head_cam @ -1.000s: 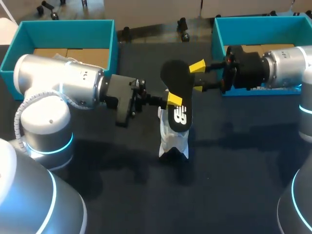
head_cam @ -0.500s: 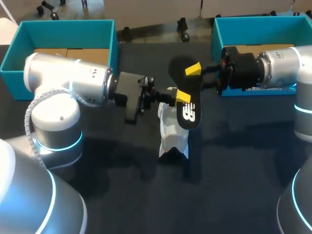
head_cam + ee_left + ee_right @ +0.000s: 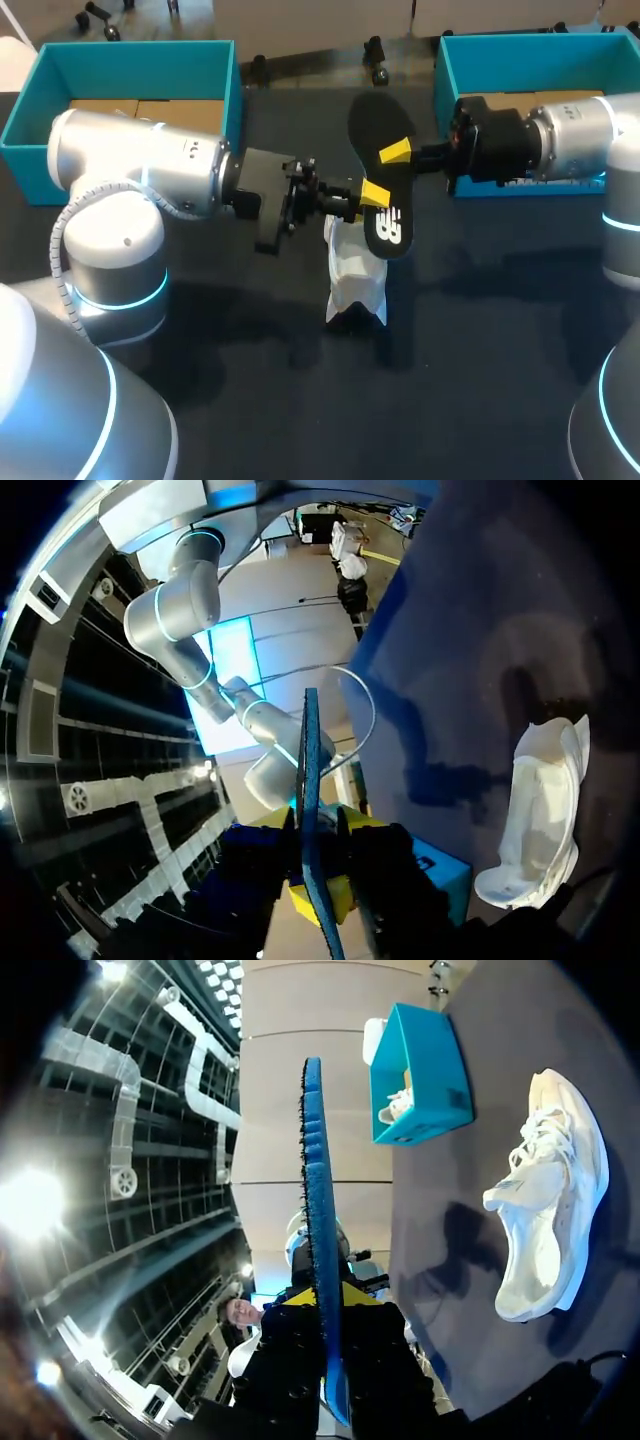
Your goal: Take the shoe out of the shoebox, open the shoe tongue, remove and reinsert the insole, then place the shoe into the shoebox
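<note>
- Clearly the insole is out of the shoe: it hangs in the air just above the shoe, tilted, with its printed end low and closest to the shoe's opening.
- The left gripper is closed on the insole's lower part, just above the shoe. One yellow tip shows on the near face, and the other finger must be behind it. In the left wrist view the thin edge runs straight between the two fingers.
- The right gripper pinches the same insole higher up, farther from the shoe. Its wrist view also shows the edge clamped between the fingers.
- I think two grips are used because the insole is soft. Held at two places, it stays flat and can be aimed.
- The shoe lies alone on the table, with nothing holding it. So it may slide when the insole is pushed in.
- One teal shoebox is behind the shoe to the right, another teal box behind it to the left.
- By my judgement the reinsert step comes next; placing the shoe in the box is not yet done.
</note>
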`<state>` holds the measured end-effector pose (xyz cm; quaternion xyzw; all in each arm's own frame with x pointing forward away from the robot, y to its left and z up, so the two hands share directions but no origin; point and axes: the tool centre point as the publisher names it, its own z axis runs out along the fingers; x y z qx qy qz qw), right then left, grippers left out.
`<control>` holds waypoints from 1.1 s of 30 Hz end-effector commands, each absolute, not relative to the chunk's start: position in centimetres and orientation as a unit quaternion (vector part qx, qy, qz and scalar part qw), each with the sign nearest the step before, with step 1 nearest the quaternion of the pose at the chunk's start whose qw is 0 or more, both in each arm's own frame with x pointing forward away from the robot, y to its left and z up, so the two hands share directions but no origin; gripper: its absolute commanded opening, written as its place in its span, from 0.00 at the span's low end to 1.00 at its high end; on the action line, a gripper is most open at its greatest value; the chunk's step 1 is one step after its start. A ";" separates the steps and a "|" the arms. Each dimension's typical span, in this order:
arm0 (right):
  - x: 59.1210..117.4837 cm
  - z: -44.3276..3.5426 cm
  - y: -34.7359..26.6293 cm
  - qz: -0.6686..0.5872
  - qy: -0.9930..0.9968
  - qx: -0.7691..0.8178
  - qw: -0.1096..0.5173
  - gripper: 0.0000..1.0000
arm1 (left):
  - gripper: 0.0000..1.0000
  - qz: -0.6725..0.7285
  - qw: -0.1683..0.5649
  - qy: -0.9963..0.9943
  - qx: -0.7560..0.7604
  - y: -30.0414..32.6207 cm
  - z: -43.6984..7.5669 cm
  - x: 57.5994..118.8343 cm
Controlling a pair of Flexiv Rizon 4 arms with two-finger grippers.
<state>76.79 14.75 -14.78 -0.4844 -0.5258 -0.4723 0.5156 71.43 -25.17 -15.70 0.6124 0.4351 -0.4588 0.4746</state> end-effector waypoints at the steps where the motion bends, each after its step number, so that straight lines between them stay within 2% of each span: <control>1: 77.0 -15.6 14.6 -0.475 -0.521 -0.486 0.516 0.00 | 1.00 -0.453 0.455 0.452 0.618 -23.8 -15.4 71.4; 8: 77.0 -16.6 14.1 -0.479 -0.509 -0.495 0.516 0.00 | 1.00 -0.430 0.426 0.484 0.632 -22.4 -15.6 72.0; 23: 76.7 -18.0 14.3 -0.477 -0.497 -0.500 0.525 0.00 | 1.00 -0.334 0.279 0.579 0.690 -21.1 -14.3 72.9; 33: 76.6 -18.3 14.7 -0.476 -0.499 -0.498 0.526 0.00 | 1.00 -0.274 0.222 0.617 0.704 -21.6 -13.0 74.6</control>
